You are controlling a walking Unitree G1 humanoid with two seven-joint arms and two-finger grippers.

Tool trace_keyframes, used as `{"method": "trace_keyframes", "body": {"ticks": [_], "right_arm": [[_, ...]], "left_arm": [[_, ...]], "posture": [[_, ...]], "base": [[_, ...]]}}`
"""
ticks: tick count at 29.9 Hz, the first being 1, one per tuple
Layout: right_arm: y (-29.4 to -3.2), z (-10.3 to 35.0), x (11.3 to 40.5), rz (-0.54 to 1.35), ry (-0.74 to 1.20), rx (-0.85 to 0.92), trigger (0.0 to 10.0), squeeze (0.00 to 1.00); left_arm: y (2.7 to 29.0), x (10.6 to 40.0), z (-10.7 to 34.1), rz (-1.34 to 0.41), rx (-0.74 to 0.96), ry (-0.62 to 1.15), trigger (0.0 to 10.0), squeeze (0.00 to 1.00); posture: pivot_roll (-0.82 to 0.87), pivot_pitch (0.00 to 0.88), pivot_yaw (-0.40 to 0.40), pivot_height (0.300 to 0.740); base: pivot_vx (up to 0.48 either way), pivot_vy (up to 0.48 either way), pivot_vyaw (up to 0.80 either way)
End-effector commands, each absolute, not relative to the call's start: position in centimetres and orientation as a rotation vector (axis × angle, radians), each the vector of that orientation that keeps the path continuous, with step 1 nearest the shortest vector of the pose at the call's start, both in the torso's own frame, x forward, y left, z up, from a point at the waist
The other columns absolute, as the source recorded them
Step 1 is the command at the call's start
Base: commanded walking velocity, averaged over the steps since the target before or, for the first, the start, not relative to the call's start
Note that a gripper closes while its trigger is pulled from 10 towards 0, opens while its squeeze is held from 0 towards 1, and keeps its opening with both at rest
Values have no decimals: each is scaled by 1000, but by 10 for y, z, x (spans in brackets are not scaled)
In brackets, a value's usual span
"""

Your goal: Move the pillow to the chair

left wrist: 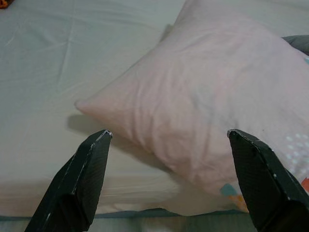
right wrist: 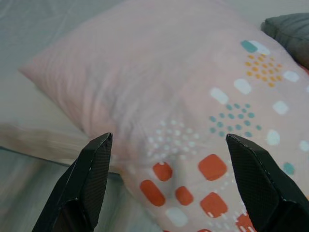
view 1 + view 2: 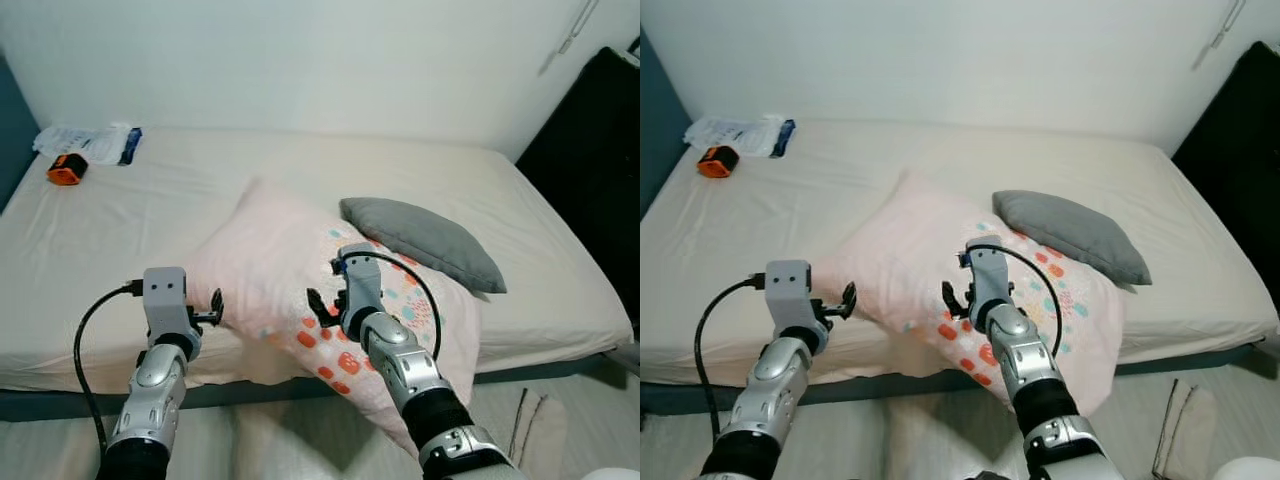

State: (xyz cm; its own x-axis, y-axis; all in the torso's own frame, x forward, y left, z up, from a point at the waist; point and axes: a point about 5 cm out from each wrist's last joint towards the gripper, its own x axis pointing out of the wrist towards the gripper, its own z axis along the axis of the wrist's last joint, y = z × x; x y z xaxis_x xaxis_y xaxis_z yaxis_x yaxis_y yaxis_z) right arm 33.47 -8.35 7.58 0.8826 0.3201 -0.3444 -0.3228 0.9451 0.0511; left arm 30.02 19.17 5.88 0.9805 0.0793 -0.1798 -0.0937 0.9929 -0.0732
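Nearest, the left gripper (image 3: 214, 306) hovers with fingers spread wide before the pillow's (image 3: 290, 270) near-left corner, not touching. The right gripper (image 3: 322, 305) hangs over its patterned front, fingers likewise apart and empty. The pillow lies at the bed's (image 3: 90, 230) near edge, its spotted end drooping over. It looks light, soft and floppy, so pinching a bunched corner or seam on each side seems best. Behind it rests a grey cushion (image 3: 425, 240).

A wide bed (image 3: 120, 230) in a cream sheet spans the frame, a white wall (image 3: 300, 60) runs behind it, and pale floor (image 3: 560, 410) lies bottom right.
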Motion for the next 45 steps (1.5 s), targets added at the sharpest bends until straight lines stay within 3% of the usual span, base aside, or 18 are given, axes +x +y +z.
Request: {"method": "trace_keyframes", "body": {"ticks": [1,10,15,23,28,42,45], "right_arm": [[-89,72,334,320,376,2,10000,0],[-103,81,342,246,339,149,10000,0],[-117,81,342,210,311,70,10000,0],[-121,78,336,219,304,68,10000,0],[-138,74,331,200,303,93,10000,0],[-166,60,310,180,254,5,10000,0],[-168,54,307,124,270,103,10000,0]], "left_arm": [[188,299,56,77,-84,193,10000,0],[190,301,61,85,-72,179,10000,0],[191,301,65,57,-15,187,10000,0],[194,312,68,77,-16,213,10000,0],[188,315,68,65,-32,215,10000,0],[162,294,49,4,-68,292,10000,0],[167,288,42,49,-97,324,10000,0]], "posture": [[42,87,-101,712],[51,107,-96,712],[38,132,-69,712],[13,127,-65,692],[-5,139,-61,677],[-83,116,-27,667],[-65,82,-40,662]], "base": [[0,0,0],[0,0,0],[0,0,0],[0,0,0],[0,0,0],[0,0,0],[0,0,0]]}}
